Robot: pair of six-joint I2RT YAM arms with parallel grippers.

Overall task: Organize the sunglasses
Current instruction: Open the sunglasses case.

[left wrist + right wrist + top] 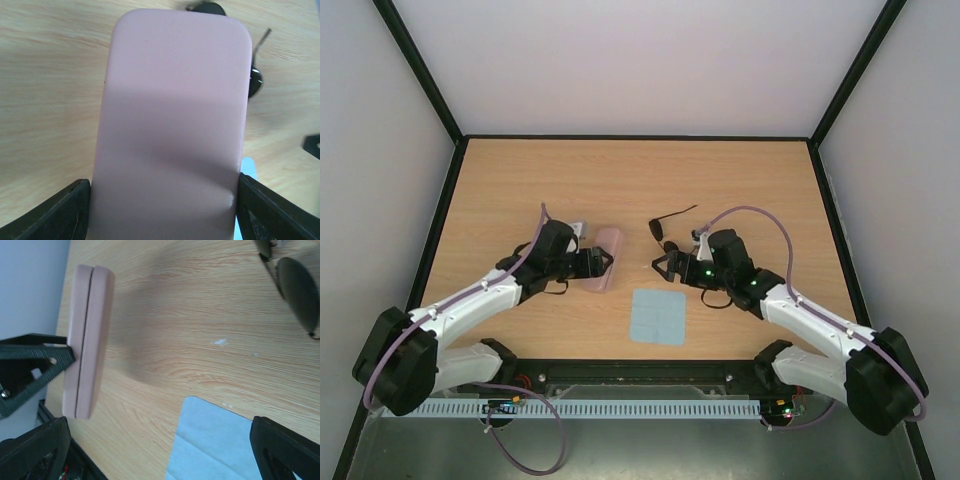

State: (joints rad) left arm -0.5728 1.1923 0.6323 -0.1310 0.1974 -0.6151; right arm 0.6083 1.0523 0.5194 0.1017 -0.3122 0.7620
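The pink case [608, 258] is closed and lies left of the table's centre. My left gripper [594, 263] is shut on its middle. In the left wrist view the case [170, 110] fills the gap between both fingers [60, 215]. The sunglasses [665, 226], black with dark lenses and thin wire arms, lie on the table just right of the case. They peek out behind the case in the left wrist view [255, 82]. One lens shows in the right wrist view [297, 292]. My right gripper [665, 265] is open and empty, just in front of the sunglasses.
A light blue cloth [657, 316] lies flat near the front edge, between the two arms, and shows under my right gripper [220, 445]. The case seen edge-on [87, 340] shows its closed seam. Black frame rails border the wooden table [620, 170].
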